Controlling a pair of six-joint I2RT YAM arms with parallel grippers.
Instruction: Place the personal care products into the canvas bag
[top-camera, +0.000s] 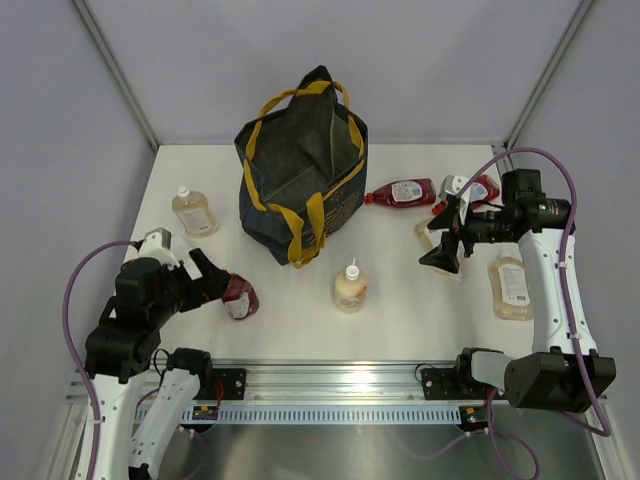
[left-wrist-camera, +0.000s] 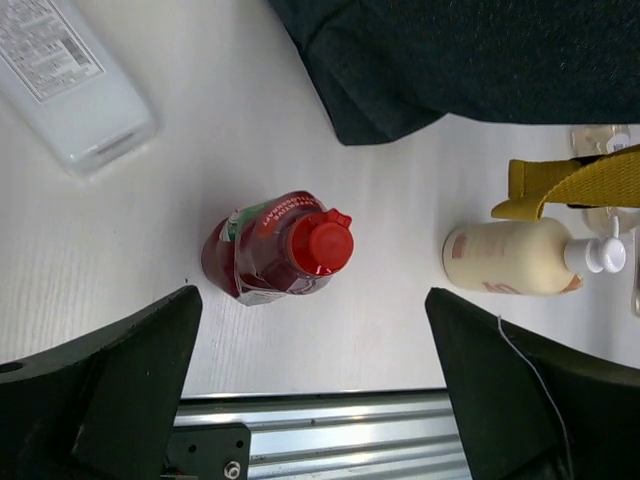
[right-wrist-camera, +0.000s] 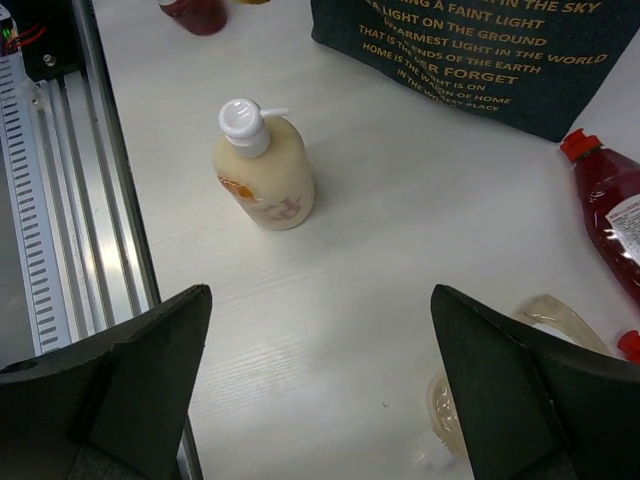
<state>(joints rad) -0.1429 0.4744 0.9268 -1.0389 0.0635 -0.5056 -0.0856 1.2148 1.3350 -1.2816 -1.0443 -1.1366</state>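
The navy canvas bag (top-camera: 300, 175) with mustard handles stands at the back centre. My left gripper (top-camera: 215, 280) is open, just left of an upright dark red pouch (top-camera: 240, 297); in the left wrist view the pouch (left-wrist-camera: 275, 250) stands just beyond the open gripper (left-wrist-camera: 312, 330). A pale bottle (top-camera: 350, 288) stands at front centre. My right gripper (top-camera: 440, 258) is open and empty above a pale pouch (top-camera: 430, 235). A red pouch (top-camera: 403, 193) lies right of the bag, with another red one (top-camera: 480, 188) behind the right arm. Pale ones sit at the right (top-camera: 511, 285) and at the left (top-camera: 192, 212).
A metal rail (top-camera: 330, 385) runs along the table's near edge. Grey walls close the back and both sides. In the right wrist view the open gripper (right-wrist-camera: 320, 300) hangs over bare table, with the pale bottle (right-wrist-camera: 262, 165) and the bag's printed side (right-wrist-camera: 490, 50) ahead.
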